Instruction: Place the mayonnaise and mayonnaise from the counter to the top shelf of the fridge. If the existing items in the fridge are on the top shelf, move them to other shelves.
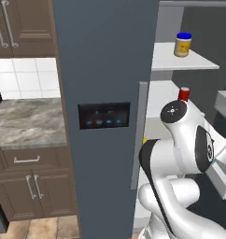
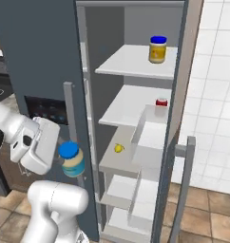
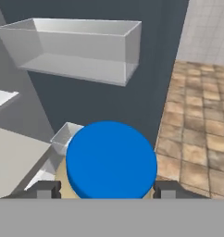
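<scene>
One mayonnaise [image 2: 158, 49] [image 1: 183, 45], a cream-yellow jar with a blue lid, stands upright on the top shelf [image 2: 131, 64] [image 1: 199, 63] of the open fridge [image 1: 103, 65]. My gripper [image 2: 65, 160] is shut on the other mayonnaise [image 2: 72, 160], held low in front of the fridge's closed left door. In the hand view its blue lid [image 3: 111, 159] sits between my fingertips [image 3: 45, 189]. The red can [image 2: 161, 102] [image 1: 184, 94] stands on the second shelf. A yellow ball [image 2: 118, 148] lies on the third shelf. The counter [image 1: 26, 121] lies left of the fridge.
The fridge's right door [image 2: 183, 156] stands open with its grey handle toward me. Clear door bins [image 3: 81, 51] hang on the dark door in the hand view. Lower white shelves and drawers [image 2: 124, 190] fill the fridge below. Tiled floor [image 3: 197, 115] lies to the right.
</scene>
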